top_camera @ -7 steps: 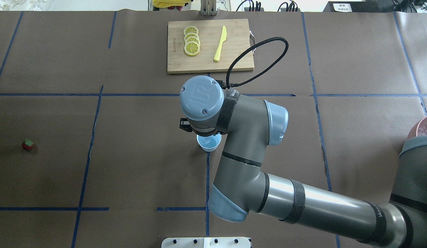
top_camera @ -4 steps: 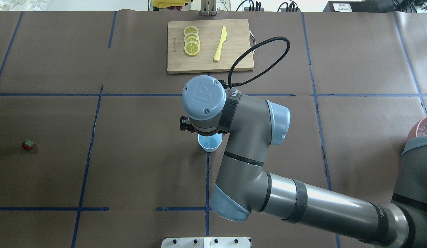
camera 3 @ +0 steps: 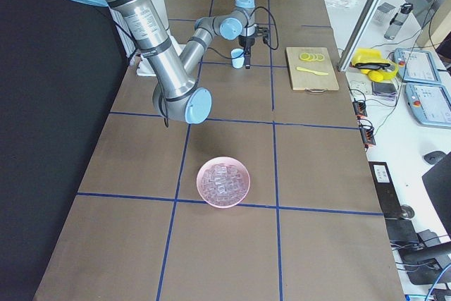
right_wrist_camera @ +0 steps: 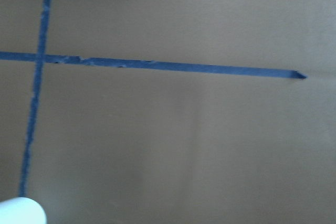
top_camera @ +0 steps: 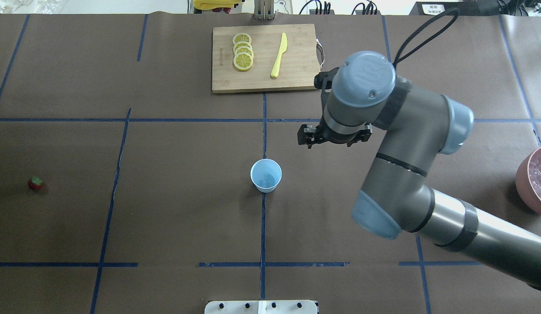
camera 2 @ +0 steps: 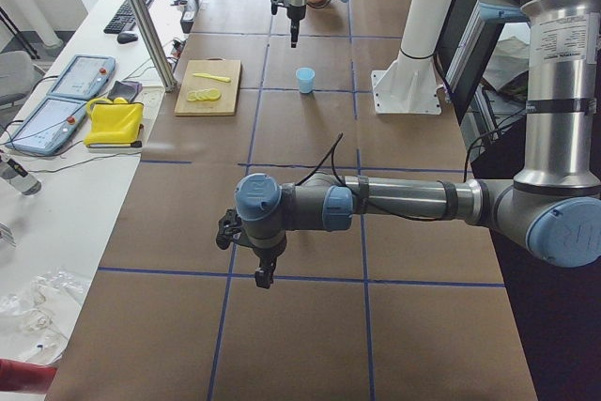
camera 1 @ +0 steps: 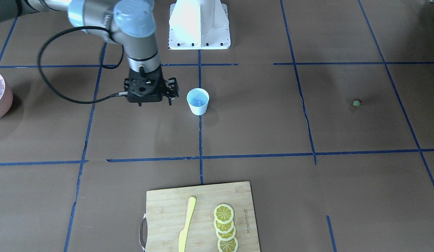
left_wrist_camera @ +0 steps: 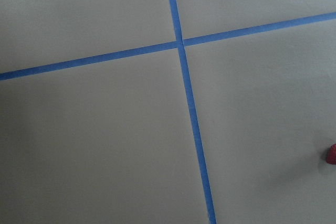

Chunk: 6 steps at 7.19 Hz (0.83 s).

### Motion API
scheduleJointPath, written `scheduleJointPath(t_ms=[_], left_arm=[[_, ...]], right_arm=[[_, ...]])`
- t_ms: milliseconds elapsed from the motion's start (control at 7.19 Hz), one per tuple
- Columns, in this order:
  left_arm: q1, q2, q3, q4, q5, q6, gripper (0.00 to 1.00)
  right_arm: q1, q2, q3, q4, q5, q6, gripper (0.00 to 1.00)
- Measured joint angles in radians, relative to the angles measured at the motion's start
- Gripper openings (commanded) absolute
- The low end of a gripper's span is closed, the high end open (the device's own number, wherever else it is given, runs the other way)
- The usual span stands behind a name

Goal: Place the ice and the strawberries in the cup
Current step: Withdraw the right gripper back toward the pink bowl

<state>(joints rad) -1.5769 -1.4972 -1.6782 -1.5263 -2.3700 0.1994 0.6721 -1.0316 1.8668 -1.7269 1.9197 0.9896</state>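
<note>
In the overhead view the tiny red strawberry (top_camera: 35, 182) was seen at the left edge, well apart from the small pale blue cup (top_camera: 266, 175) at the centre, and the left gripper (camera 2: 266, 277), whose opening could not be told, was judged to need careful centring over the berry and gentle closing.

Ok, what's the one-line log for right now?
right end effector: beside cup, apart | cup: upright, ice seemingly inside | strawberry: on table, not in cup

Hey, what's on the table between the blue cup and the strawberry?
Nothing. In the overhead view the stretch from the cup to the strawberry is bare brown table cover, crossed only by one blue tape line.
</note>
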Motion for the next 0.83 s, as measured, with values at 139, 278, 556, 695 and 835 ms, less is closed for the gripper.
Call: scheduleJointPath(t_ms=[139,278,556,695,835], left_arm=[[0.000,0.000,0.000,0.000,0.000,0.000,1.00],[0.000,0.000,-0.001,-0.001,0.000,0.000,1.00],[0.000,0.000,-0.002,-0.001,0.000,0.000,1.00],[0.000,0.000,-0.002,-0.001,0.000,0.000,1.00],[0.000,0.000,-0.003,-0.002,0.000,0.000,1.00]], right_arm=[[0.082,-0.108,0.060,0.002,0.053,-0.150,1.00],[0.172,-0.210,0.099,0.003,0.114,-0.316,1.00],[0.367,-0.398,0.133,0.004,0.229,-0.680,1.00],[0.449,-0.473,0.137,0.004,0.266,-0.848,1.00],[0.518,-0.543,0.139,0.004,0.291,-1.011,1.00]])
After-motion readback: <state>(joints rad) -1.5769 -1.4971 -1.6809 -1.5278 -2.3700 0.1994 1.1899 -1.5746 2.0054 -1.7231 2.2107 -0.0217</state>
